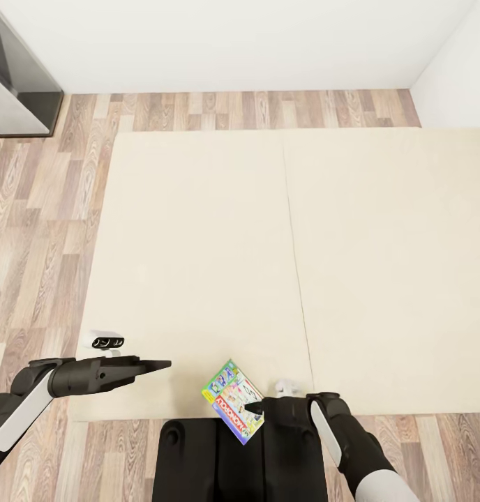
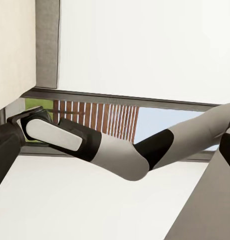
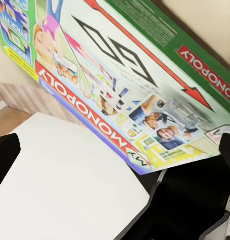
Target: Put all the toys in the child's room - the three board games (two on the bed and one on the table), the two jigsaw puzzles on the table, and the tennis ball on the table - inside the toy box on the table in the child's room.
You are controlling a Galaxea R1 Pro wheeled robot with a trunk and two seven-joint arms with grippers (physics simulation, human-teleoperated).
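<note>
While the Monopoly box (image 1: 234,410) lies flat at lower centre, jutting over the bed's (image 1: 198,244) near edge, right claw (image 1: 259,406) open at its corner; left claw (image 1: 160,364) empty, state unclear. Advice: grip firmly, carry level, turn slowly.

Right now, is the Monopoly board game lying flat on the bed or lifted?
Lying flat on the bed: the Monopoly board game sits by the open right gripper at the bed edge, partly over the robot's base.

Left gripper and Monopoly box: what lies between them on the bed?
Nothing: in the head view, only bare cream mattress separates the left gripper from the Monopoly box, which the right gripper is near.
</note>
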